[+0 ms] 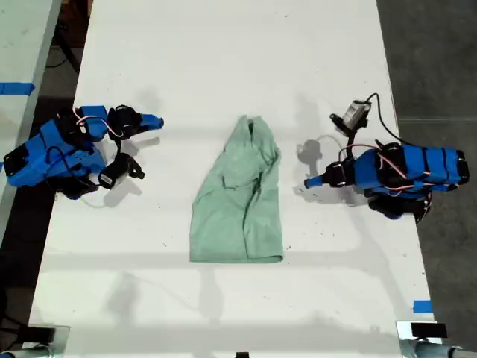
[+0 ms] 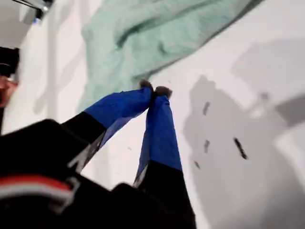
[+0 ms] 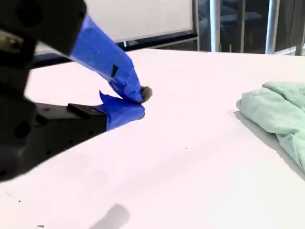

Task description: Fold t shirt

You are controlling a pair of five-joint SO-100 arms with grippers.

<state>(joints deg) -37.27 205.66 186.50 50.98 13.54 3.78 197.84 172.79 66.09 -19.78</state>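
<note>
The t shirt [image 1: 240, 198] lies folded into a long, narrow shape near the middle of the white table [image 1: 223, 60], roughly midway between the table's two long edges. Its wider straight hem lies toward the exterior view's bottom and its narrower, bunched end toward that view's top. The cloth is creased, with a raised fold running along its length, and nothing touches it.

My first gripper [image 2: 155, 89] rests near the table's long edge on the exterior view's right, pointing at the t shirt [image 2: 157, 33] and stopping just short of it. Its blue fingertips [image 2: 163, 91] are pressed together and hold nothing.

My second gripper [image 3: 141, 102] sits near the opposite long edge, well apart from the t shirt [image 3: 279, 114]. Its jaws meet at the tips, empty, just above the tabletop.
</note>
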